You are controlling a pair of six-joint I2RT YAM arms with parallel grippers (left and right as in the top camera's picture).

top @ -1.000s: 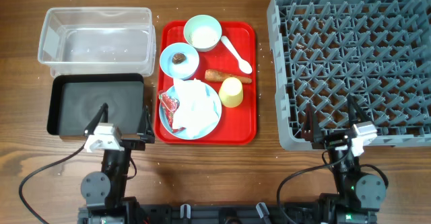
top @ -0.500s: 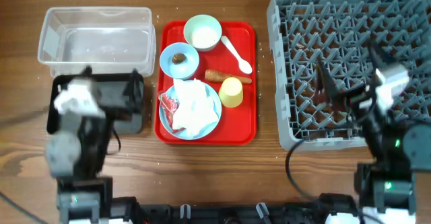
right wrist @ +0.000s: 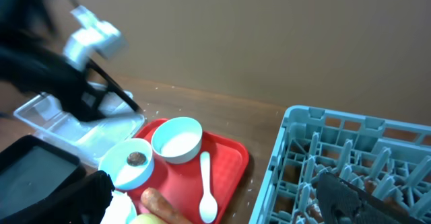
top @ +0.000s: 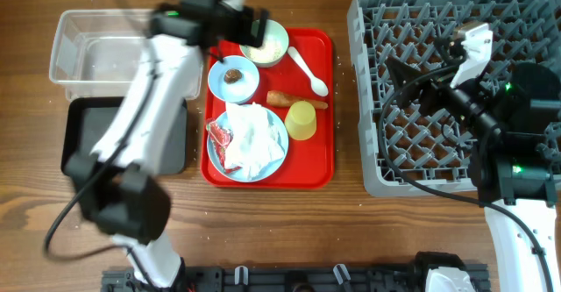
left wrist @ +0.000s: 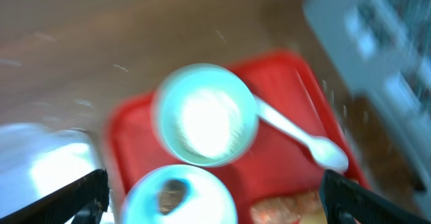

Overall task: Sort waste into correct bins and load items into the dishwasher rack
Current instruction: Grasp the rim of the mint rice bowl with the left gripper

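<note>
On the red tray (top: 324, 165) are a rice bowl (top: 265, 42), a bowl with a brown lump (top: 233, 79), a white spoon (top: 308, 71), a carrot (top: 285, 98), a yellow cup (top: 301, 119) and a blue plate (top: 266, 171) holding the napkin (top: 254, 134) and wrapper (top: 221, 139). My left gripper (top: 238, 22) is open and empty above the two bowls; its blurred wrist view shows the rice bowl (left wrist: 205, 116) and spoon (left wrist: 303, 136) between the fingers (left wrist: 215, 204). My right gripper (top: 412, 81) is open and empty over the grey rack (top: 386, 152).
The clear tub (top: 123, 55) stands at the back left with the black tray (top: 88, 138) in front of it. My left arm stretches across both. The right wrist view shows the rack's left edge (right wrist: 283, 157) beside the tray.
Both arms have risen from the front edge. The left arm has swung far back and right to above the bowls. The right arm has moved back over the rack.
</note>
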